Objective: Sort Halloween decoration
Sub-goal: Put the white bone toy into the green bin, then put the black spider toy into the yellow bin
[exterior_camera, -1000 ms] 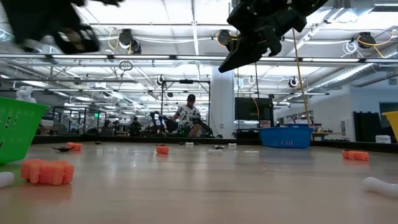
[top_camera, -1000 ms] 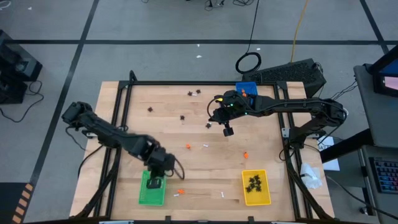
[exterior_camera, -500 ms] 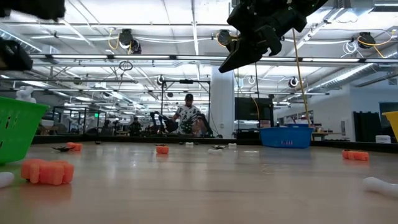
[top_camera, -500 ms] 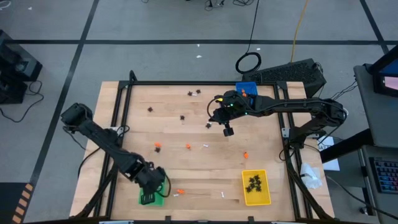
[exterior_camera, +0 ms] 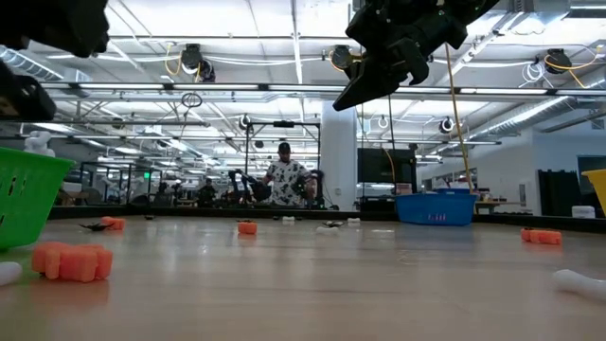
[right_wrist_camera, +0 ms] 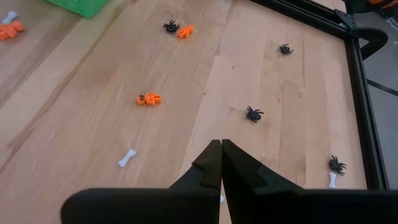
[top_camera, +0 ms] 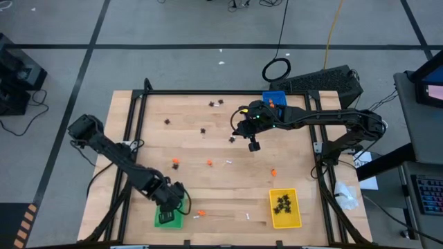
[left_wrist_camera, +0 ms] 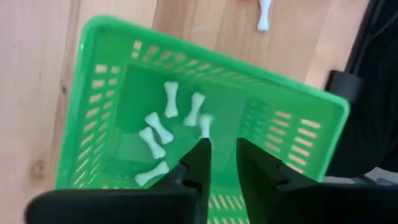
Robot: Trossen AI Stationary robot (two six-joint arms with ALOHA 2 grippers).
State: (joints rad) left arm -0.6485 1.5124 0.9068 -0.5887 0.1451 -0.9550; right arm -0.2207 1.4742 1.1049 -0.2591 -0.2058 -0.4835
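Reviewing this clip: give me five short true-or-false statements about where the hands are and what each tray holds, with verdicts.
1. The left hand is above the green tray. True.
2. The green tray holds black spiders. False: it holds white bones.
3. The right hand is shut and holds nothing. True.
4. The yellow tray is empty. False: dark spider shapes lie in it.
5. Every orange piece is already off the table. False: orange pieces still lie loose on the wood, along with spiders and a bone.
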